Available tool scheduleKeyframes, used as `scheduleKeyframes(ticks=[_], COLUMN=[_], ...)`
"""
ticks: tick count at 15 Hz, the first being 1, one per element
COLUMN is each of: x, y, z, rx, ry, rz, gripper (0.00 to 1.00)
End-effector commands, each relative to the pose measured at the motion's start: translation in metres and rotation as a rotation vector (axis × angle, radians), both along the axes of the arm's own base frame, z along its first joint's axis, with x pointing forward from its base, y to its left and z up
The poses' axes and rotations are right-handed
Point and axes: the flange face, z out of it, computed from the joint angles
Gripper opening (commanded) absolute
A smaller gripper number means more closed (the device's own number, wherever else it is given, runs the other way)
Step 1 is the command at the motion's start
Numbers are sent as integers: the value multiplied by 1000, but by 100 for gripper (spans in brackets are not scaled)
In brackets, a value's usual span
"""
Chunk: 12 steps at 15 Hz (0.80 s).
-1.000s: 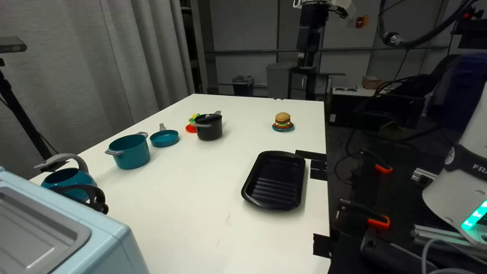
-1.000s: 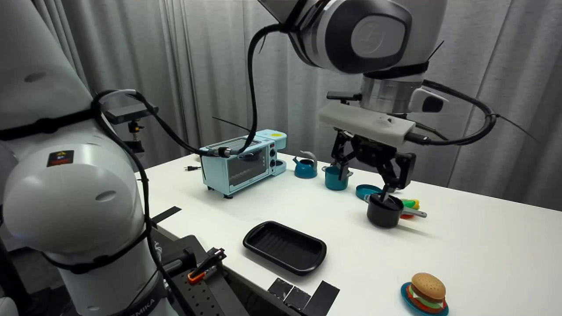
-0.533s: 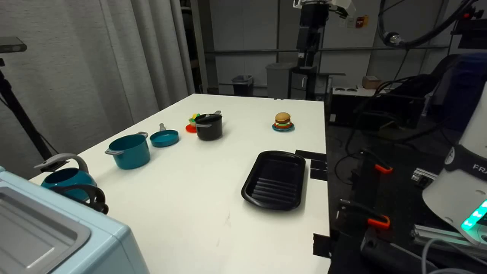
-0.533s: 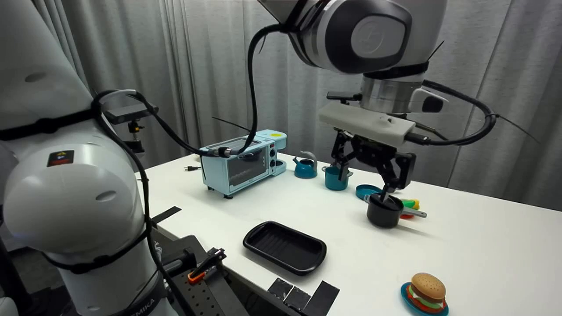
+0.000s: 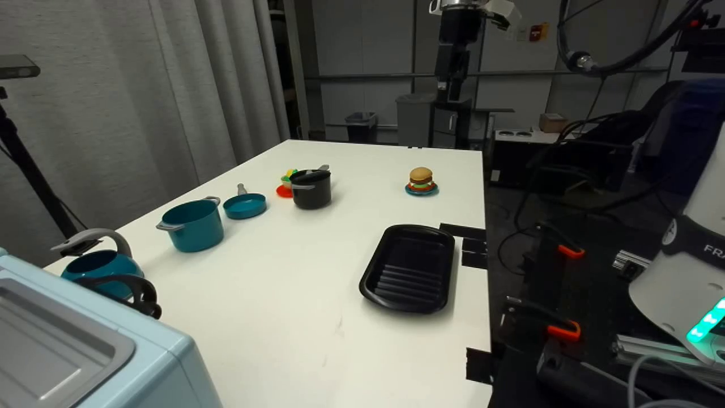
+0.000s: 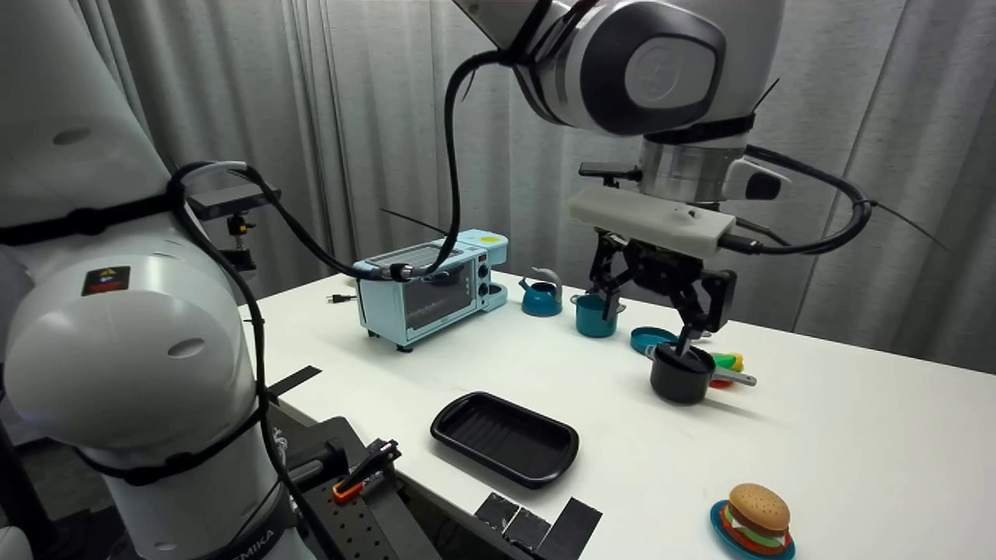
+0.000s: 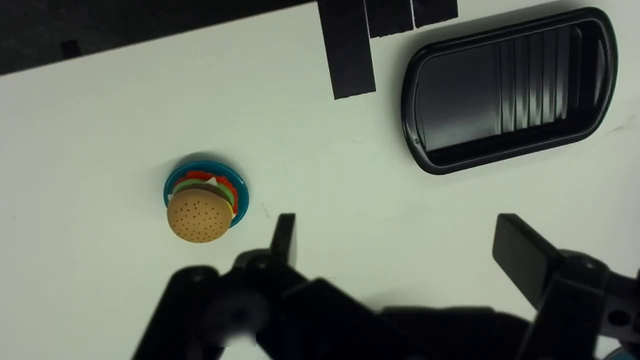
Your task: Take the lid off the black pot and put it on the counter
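Two fingers point(image 7: 284, 240) apart on end effector point(image 7: 397, 240), lid point(image 6: 696, 361) on black pot point(image 6: 678, 386), part-hidden in an exterior view

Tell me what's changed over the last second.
The pincer has shifted slightly toward the left edge of an exterior view; it stays open. Nothing was taken hold of or let go. The lid still sits on the black pot; teal pot, burger and grill pan haven't moved.
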Motion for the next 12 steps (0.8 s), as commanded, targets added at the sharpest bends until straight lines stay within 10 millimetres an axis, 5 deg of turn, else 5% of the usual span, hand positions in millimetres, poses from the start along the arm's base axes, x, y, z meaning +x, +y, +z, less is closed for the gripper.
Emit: scheduleKeyframes(ticks=[1, 12], x=[35, 154], y=[-1, 34], z=[-5, -41], rx=[-18, -54], ry=[-1, -38], rz=[4, -52], gripper=[100, 100])
